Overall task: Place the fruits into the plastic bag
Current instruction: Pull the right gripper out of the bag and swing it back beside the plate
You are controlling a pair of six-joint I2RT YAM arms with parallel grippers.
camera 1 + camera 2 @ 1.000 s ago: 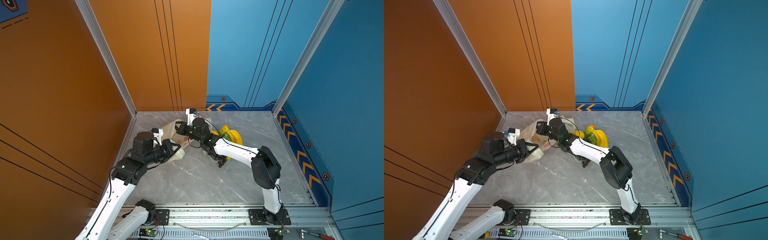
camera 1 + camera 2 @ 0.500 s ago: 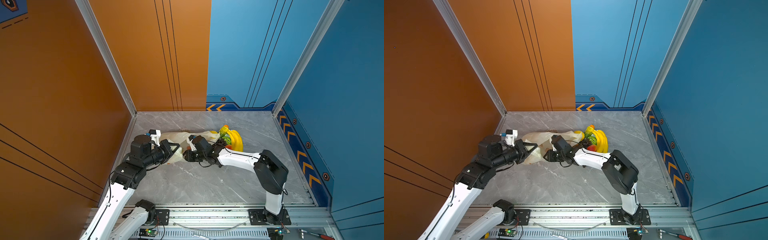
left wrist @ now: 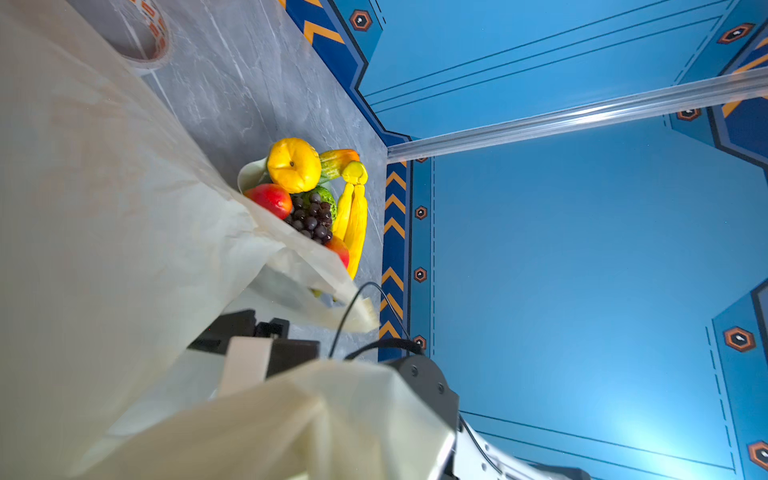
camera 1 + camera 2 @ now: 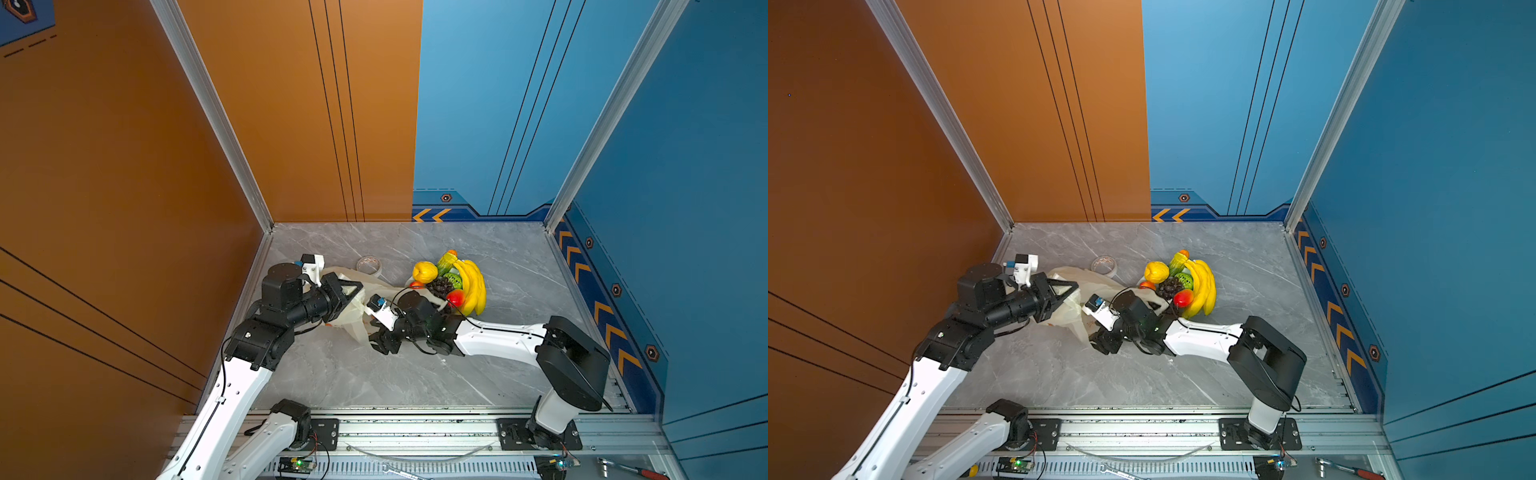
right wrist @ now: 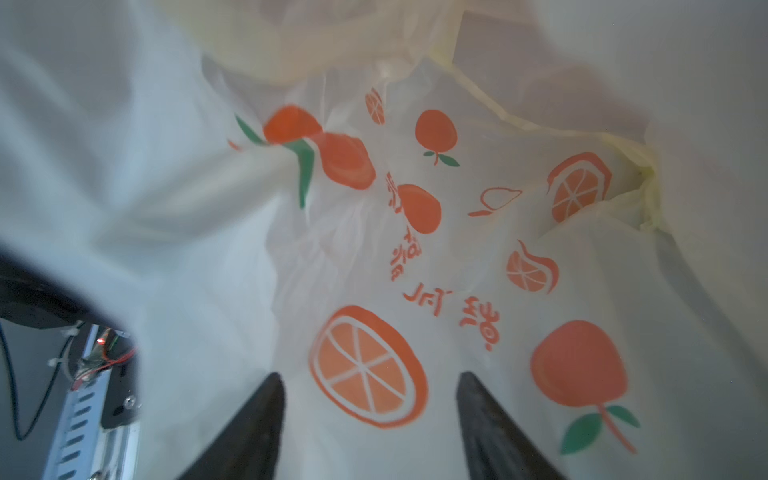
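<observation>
The fruits (image 4: 453,282) lie heaped at the back right: banana bunch (image 4: 475,286), yellow round fruit (image 4: 424,272), dark grapes (image 4: 440,286) and a red-orange fruit (image 4: 456,297). They also appear in the left wrist view, with the yellow fruit (image 3: 293,164) uppermost. The cream plastic bag (image 4: 353,318) lies crumpled between the arms, one flap reaching to the fruits. My left gripper (image 4: 357,293) is shut on the bag's upper edge, its jaws wrapped in film. My right gripper (image 4: 382,340) sits low at the bag's front edge, open. Its fingers (image 5: 266,411) frame the bag's orange-printed side (image 5: 415,249), gripping nothing.
A clear tape roll (image 4: 369,264) lies behind the bag. The fruits rest in a pale dish (image 3: 249,176). Walls close the left, back and right sides. A metal rail (image 4: 415,428) runs along the front, with a red-handled tool (image 4: 636,471) beyond it.
My right gripper came down from the bag's back edge to its front edge and opened, letting go of the film. The bag sagged and spread toward the fruits. The left gripper kept its hold.
</observation>
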